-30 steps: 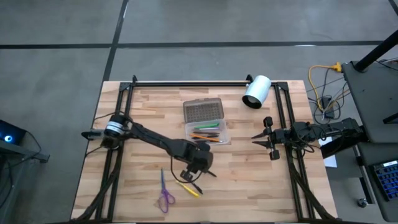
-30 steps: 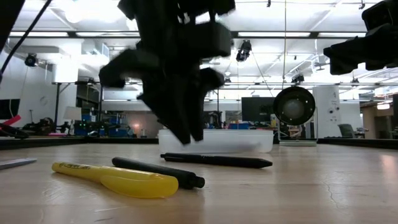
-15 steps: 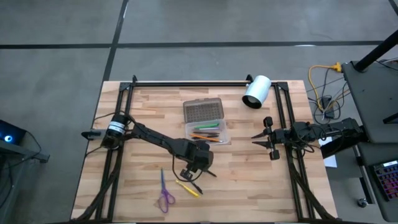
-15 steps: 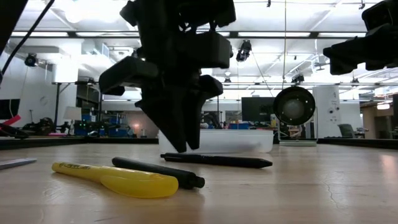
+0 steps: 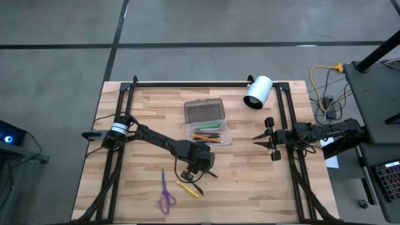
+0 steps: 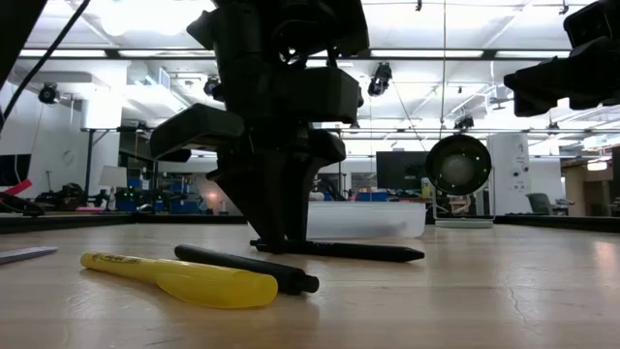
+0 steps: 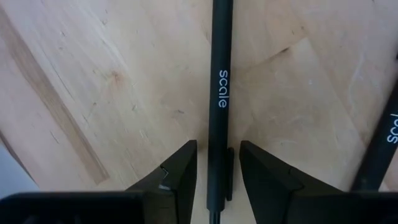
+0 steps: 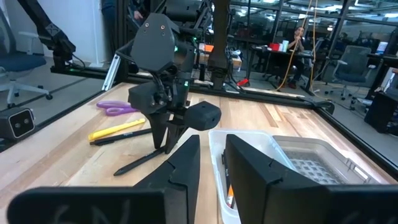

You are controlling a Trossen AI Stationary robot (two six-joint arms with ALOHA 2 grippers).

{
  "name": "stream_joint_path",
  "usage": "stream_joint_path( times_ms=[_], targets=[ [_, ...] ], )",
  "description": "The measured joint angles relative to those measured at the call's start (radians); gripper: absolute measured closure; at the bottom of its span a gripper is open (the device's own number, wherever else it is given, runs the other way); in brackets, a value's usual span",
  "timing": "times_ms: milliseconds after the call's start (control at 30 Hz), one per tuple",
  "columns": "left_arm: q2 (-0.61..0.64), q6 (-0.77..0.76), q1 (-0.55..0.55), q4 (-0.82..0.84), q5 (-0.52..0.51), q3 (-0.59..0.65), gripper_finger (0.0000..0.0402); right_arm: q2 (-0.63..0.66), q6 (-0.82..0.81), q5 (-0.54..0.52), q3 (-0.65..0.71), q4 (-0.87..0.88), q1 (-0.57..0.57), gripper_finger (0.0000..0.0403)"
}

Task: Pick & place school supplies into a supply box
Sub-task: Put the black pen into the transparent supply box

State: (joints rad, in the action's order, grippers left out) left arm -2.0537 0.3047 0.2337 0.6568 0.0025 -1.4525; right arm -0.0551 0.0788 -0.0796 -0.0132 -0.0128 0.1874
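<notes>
Lower than a second ago, our left gripper has come down over the black pen until its fingertips reach the table. In the left wrist view that pen, printed with the word "scale", runs straight between our two dark fingers, which stand a little apart on either side of it with small gaps showing, so they bracket the pen rather than pinch it.

Nearest in the low view lies a yellow highlighter, with a second black pen just behind it and touching it. Behind those comes the straddled pen, then the supply box farther back.

From above, the purple scissors lie near the table's front edge, left of the highlighter. The supply box sits near the middle of the table, its clear tray holding green, orange and black pens, its grey textured lid opened toward the far side. A white cylinder lies at the far right corner.

Our right gripper waits right of the box, above the table, its fingers slightly parted and holding nothing.
</notes>
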Motion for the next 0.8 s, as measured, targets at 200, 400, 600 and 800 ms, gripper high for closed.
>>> stream_joint_path(
  times_ms=[200, 400, 600, 800],
  targets=[
    [0.000, -0.025, 0.000, 0.025, 0.000, 0.003, 0.0293, 0.000, 0.000, 0.000, 0.000, 0.000, 0.000, 0.0323],
    [0.000, -0.036, 0.000, 0.052, 0.000, 0.005, 0.0293, 0.000, 0.000, 0.000, 0.000, 0.000, 0.000, 0.0323],
    [0.000, -0.036, 0.000, 0.054, 0.000, 0.006, 0.0302, 0.000, 0.000, 0.000, 0.000, 0.000, 0.000, 0.0333],
    [0.000, -0.035, 0.001, 0.059, 0.001, 0.006, 0.0365, 0.000, 0.000, 0.000, 0.000, 0.000, 0.000, 0.0331]
  ],
)
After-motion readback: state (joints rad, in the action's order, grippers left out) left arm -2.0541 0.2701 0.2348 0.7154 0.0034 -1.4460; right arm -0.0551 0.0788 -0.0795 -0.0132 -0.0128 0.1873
